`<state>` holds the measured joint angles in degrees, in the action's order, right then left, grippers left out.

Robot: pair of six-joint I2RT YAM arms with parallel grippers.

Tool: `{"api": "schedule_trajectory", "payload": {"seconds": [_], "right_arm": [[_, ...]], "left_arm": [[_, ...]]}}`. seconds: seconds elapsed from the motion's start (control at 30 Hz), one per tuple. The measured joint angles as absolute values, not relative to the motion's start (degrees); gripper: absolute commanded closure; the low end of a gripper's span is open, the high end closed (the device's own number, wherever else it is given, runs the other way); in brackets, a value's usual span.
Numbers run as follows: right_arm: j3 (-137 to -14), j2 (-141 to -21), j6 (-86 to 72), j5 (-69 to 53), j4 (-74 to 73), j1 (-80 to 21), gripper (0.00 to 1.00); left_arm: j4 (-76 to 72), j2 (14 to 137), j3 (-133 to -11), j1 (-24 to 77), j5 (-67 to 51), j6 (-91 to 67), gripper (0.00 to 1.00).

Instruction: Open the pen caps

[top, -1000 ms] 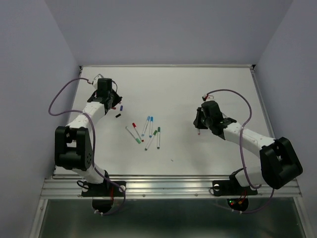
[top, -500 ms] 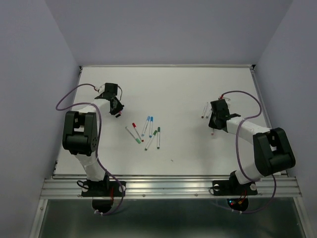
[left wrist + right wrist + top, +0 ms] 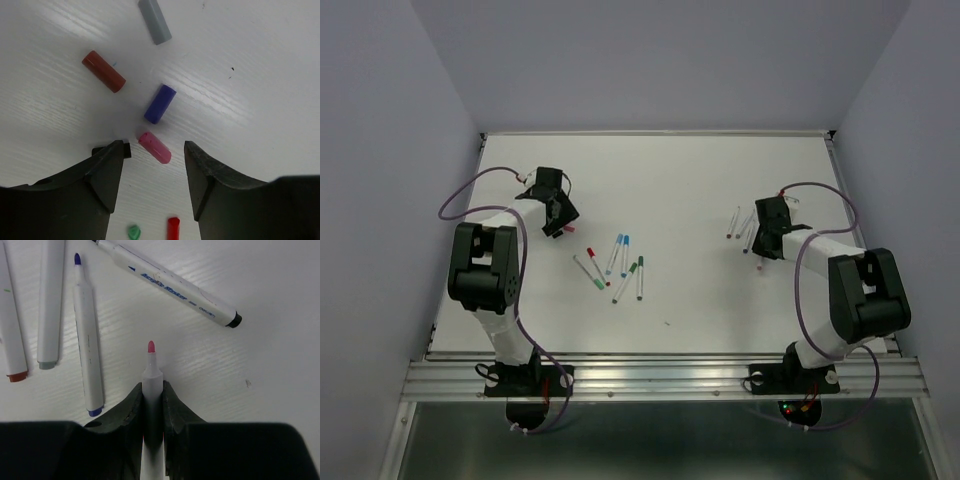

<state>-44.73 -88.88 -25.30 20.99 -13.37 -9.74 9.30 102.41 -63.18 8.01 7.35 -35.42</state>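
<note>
Loose pen caps lie under my left gripper [image 3: 154, 172], which is open: a pink cap [image 3: 154, 147] just past its fingertips and touching neither, then a purple cap [image 3: 160, 103], a red-brown cap [image 3: 103, 71] and a grey cap [image 3: 154, 21]. A green cap [image 3: 133, 232] and a red cap [image 3: 173, 227] lie between the jaws lower down. From above, the left gripper [image 3: 558, 222] is at the table's left. My right gripper [image 3: 152, 388] is shut on an uncapped pink-tipped pen [image 3: 151, 371], its tip low over the table, at the right [image 3: 763, 243].
Uncapped white pens lie beside the right gripper: a purple-tipped one [image 3: 86, 335], a black-ended one [image 3: 170, 282], and others at the left edge [image 3: 50, 300]. Several capped pens [image 3: 618, 265] lie scattered mid-table. The table's right rail [image 3: 848, 215] is close to the right arm.
My left gripper has opened and let go of the pink cap, which now lies on the table. The right arm carried the uncapped pen rightward to the laid-out pens.
</note>
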Motion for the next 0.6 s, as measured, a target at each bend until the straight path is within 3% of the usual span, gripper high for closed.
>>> {"api": "schedule_trajectory", "payload": {"seconds": [0.07, 0.2, 0.43, 0.47, 0.53, 0.57, 0.6], "right_arm": [[-45.71, -89.71, -25.28, 20.97, -13.32, -9.76, 0.76], [-46.83, -90.96, -25.12, 20.97, -13.32, -9.76, 0.6], [-46.87, -90.3, -25.3, 20.47, -13.91, -9.76, 0.53], [-46.87, -89.84, -25.3, 20.12, -14.2, -9.76, 0.5], [-46.87, -87.72, -25.3, 18.79, -15.46, -9.76, 0.38], [-46.85, -85.67, -25.21, 17.5, -16.03, -9.76, 0.16], [-46.76, -84.34, -25.08, 16.62, -16.27, -9.76, 0.06]], "left_arm": [[9.34, 102.35, -63.53, 8.38, 7.16, -35.11, 0.29], [9.47, 100.16, -63.9, 9.67, 6.85, -34.65, 0.25], [10.15, 90.52, -63.9, 10.9, 6.9, -34.24, 0.19], [10.15, 88.68, -63.88, 10.94, 6.9, -34.24, 0.14], [10.09, 85.19, -63.68, 11.05, 6.94, -34.28, 0.06], [10.02, 83.35, -63.37, 11.16, 6.96, -34.17, 0.01], [10.09, 82.13, -63.18, 11.16, 6.94, -34.15, 0.01]]}}
